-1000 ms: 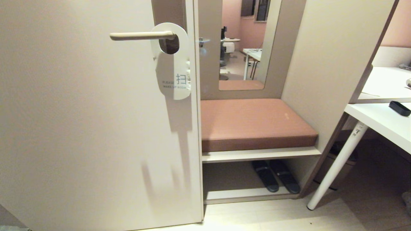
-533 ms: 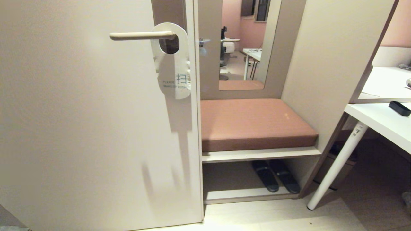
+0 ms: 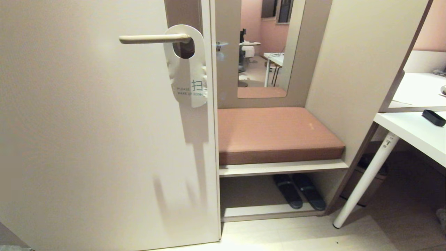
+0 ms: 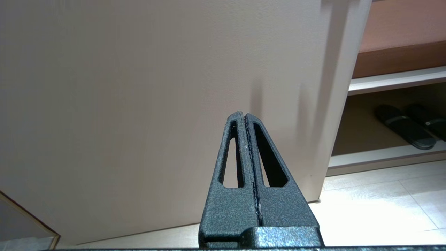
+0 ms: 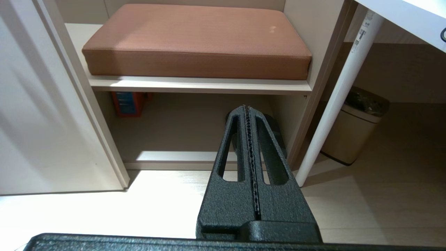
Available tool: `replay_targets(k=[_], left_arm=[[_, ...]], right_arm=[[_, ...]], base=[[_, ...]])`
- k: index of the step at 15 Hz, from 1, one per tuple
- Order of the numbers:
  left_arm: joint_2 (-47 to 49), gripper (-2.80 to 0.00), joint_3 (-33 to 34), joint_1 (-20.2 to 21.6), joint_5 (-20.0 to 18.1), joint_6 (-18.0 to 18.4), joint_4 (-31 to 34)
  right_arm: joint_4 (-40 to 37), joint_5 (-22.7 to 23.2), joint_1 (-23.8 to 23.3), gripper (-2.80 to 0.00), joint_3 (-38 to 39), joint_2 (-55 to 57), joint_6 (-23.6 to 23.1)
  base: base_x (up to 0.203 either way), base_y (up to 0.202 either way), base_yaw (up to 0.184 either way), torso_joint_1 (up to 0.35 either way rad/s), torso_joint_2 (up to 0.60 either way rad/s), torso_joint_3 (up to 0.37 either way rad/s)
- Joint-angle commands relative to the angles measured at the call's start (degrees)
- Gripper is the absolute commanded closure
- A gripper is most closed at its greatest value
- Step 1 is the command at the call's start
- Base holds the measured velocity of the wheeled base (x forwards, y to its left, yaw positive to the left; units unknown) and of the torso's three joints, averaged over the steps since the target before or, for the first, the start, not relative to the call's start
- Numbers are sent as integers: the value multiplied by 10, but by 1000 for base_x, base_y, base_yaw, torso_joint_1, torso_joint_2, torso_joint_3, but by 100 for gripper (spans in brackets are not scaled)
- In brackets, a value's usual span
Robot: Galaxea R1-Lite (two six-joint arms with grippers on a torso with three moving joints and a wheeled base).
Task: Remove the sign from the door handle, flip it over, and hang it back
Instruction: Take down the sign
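A: Item one, the sign. Where do you find it?

B: You find it hanging on the door handle, white side out, lettered "PLEASE MAKE UP ROOM". Its round hole is threaded over the lever near the backplate, at the right edge of the door.

A: Item two, the left gripper?

B: Low down, near the foot of the door, well below the sign. Its two fingers are pressed together with nothing between them. You do not see it from the head camera.

A: Item three, the right gripper?

B: Also low, facing the open shelf under the brown cushion. Fingers pressed together, nothing pinched.

A: Remaining stock?

B: A pair of dark slippers on the lower shelf, a mirror above the cushion, a white table at far right with a small bin beside its leg.
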State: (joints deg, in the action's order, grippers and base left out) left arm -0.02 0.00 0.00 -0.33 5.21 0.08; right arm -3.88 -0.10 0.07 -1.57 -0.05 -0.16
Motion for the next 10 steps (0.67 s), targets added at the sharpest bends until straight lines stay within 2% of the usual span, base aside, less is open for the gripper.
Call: replay_targets(k=[1,10], left_arm=[[0,0,0,0,1,-1,0],[0,0,0,0,4,-13,0]], right_arm=[[0,0,0,0,0,0,0],[0,0,0,0,0,0,0]], base=[[0,0,0,0,0,0],[0,0,0,0,0,0]])
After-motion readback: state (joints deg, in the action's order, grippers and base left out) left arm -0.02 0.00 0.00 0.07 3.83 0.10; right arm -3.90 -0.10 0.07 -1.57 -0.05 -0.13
